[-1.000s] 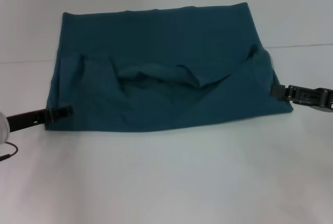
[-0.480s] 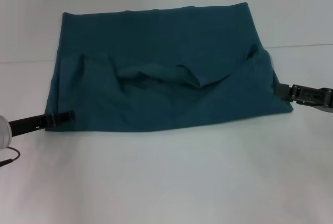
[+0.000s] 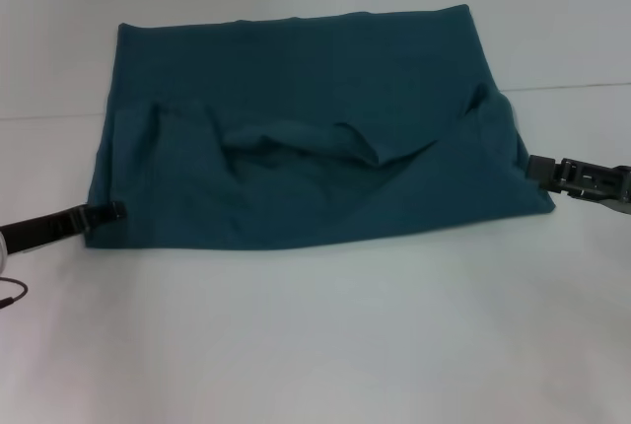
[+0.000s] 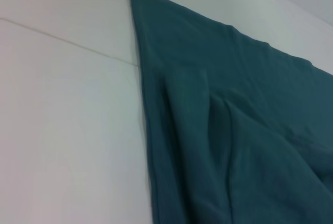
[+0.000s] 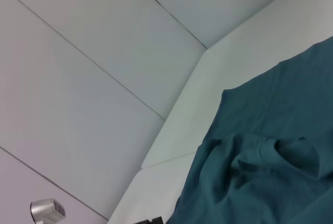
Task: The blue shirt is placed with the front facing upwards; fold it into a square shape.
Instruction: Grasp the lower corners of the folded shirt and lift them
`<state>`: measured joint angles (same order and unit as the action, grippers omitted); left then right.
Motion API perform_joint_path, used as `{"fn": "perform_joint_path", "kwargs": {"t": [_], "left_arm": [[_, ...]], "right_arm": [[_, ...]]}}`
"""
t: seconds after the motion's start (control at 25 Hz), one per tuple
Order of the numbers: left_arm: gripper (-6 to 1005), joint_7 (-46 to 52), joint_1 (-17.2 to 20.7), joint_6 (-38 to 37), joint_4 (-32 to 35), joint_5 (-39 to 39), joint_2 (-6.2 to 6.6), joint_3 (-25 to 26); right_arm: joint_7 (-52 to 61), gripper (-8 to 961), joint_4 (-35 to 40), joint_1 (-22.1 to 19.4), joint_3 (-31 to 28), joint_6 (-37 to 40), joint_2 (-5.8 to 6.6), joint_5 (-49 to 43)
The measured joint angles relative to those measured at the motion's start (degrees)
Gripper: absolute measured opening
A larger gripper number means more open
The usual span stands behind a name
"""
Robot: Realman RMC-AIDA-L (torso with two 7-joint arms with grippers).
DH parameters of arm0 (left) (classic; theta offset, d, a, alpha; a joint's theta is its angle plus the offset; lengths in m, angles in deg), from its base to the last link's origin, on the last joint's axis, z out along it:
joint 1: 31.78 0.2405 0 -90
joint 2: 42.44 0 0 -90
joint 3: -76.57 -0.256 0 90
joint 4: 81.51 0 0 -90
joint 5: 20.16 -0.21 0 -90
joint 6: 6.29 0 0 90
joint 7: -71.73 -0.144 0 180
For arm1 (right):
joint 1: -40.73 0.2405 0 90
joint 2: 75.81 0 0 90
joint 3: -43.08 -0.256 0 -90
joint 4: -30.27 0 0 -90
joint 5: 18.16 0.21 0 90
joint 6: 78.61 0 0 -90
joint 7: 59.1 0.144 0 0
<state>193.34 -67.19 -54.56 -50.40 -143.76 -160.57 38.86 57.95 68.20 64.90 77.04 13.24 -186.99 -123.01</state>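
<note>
I have the left gripper (image 3: 110, 211) and right gripper (image 3: 537, 166) at the blue shirt (image 3: 306, 128)'s side edges, placed for folding. I can't tell how either's fingers stand.

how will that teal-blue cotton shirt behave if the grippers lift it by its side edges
The teal-blue cotton shirt probably sags in the middle: it already bunches into soft ridges there, so it looks floppy, not stiff. It likely drapes and unfolds, since the layers lie loosely. With the left gripper and right gripper at opposite edges, it may stay roughly level.
</note>
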Motion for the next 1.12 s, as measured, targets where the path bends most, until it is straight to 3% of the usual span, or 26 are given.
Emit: {"fn": "perform_joint_path", "kwargs": {"t": [0.48, 1.12], "left_arm": [[659, 0.43, -0.08, -0.21, -0.18, -1.20, -0.32, -1.27], [658, 0.54, -2.89, -1.91, -0.97, -0.12, -0.99, -1.61]], "right_arm": [[-0.17, 915, -0.05, -0.01, -0.04, 0.00, 0.00, 0.00], [-0.42, 915, -0.14, -0.20, -0.49, 0.06, 0.00, 0.00]]}}
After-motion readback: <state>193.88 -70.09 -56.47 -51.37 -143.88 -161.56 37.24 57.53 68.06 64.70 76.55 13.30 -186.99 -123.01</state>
